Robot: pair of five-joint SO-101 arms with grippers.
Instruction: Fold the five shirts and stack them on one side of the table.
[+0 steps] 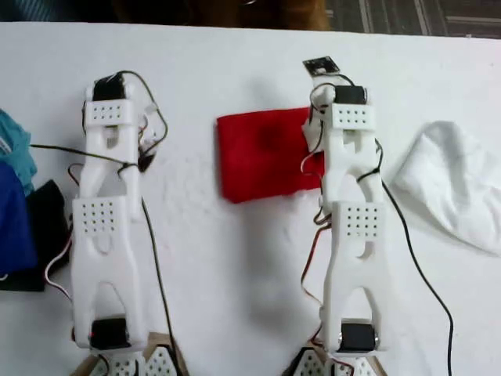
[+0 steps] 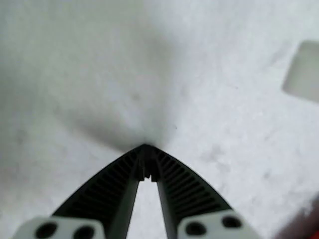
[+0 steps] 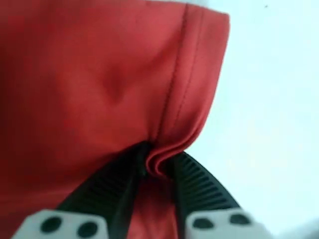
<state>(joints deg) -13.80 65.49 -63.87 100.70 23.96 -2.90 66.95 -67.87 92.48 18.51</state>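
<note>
The right gripper (image 3: 154, 159) pinched the layered edge of the red shirt (image 3: 99, 74), which lay mid-table between the arms. The left gripper (image 2: 145, 162) rested closed and empty over bare table (image 2: 224, 99). The shirt looked soft, light and limp, and best held at its stacked hem.

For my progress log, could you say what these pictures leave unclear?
High view: right arm covers part of the red shirt.
High view: left edge cuts the shirt pile; count unclear.
High view: right edge cuts the white shirt.
Right wrist view: right hand hides the pinched layers.
</note>
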